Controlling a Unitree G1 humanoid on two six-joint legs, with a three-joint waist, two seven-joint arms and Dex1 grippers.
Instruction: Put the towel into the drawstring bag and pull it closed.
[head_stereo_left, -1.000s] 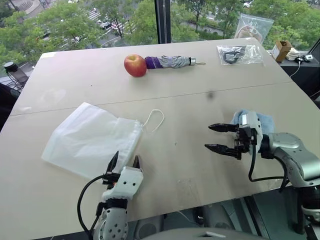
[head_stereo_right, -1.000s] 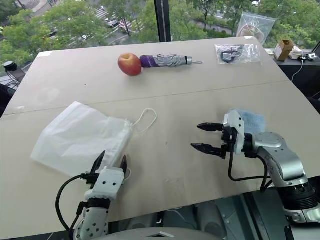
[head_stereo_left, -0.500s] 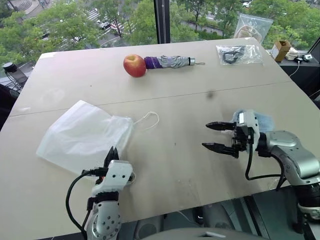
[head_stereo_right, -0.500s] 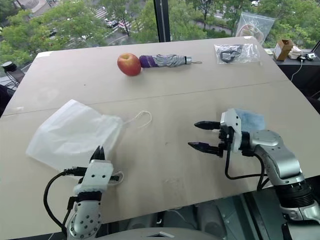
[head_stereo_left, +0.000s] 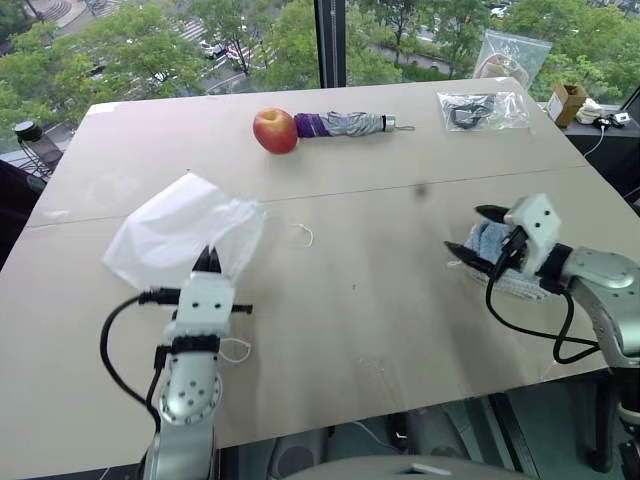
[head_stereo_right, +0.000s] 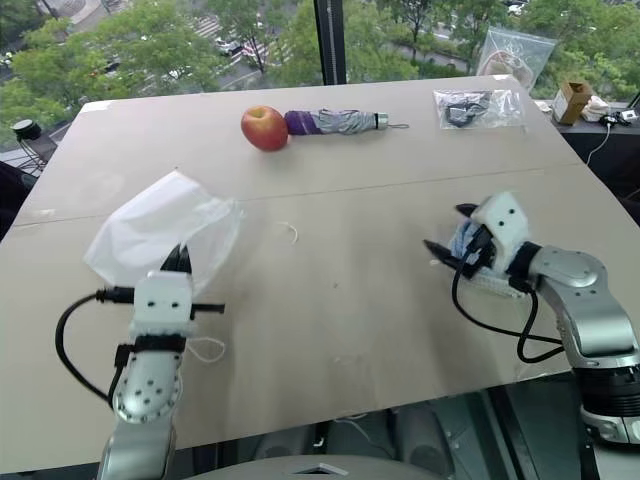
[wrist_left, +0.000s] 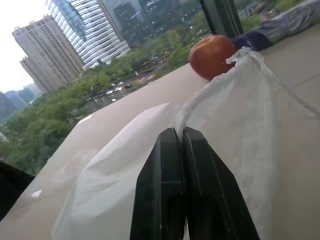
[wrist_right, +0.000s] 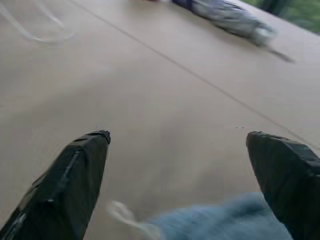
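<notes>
Two robot arms reach over a big tan table (head_stereo_left: 380, 300). The left gripper (head_stereo_left: 207, 262) has its two black fingers pressed tight together, and they pinch a bit of the drawstring bag (head_stereo_left: 180, 225) near its mouth. The bag is thin and white, and the pinched part is lifted off the table so the cloth puffs up above the gripper. Its white cord (head_stereo_left: 303, 234) trails out on the table toward the middle. In the left wrist view the fingers (wrist_left: 165, 190) squeeze a fold of the white cloth. The right gripper (head_stereo_left: 478, 232) is spread wide apart and holds nothing. Its fingers stand on each side of the towel (head_stereo_left: 490, 243), which is small, blue and fluffy and lies on the table near the right edge. I cannot tell if the fingers touch it. The bag and the towel are well apart. Far back on the table sit a red apple (head_stereo_left: 275, 130), touching a folded umbrella (head_stereo_left: 345, 124), and a clear plastic bag (head_stereo_left: 480, 109) with something dark inside
</notes>
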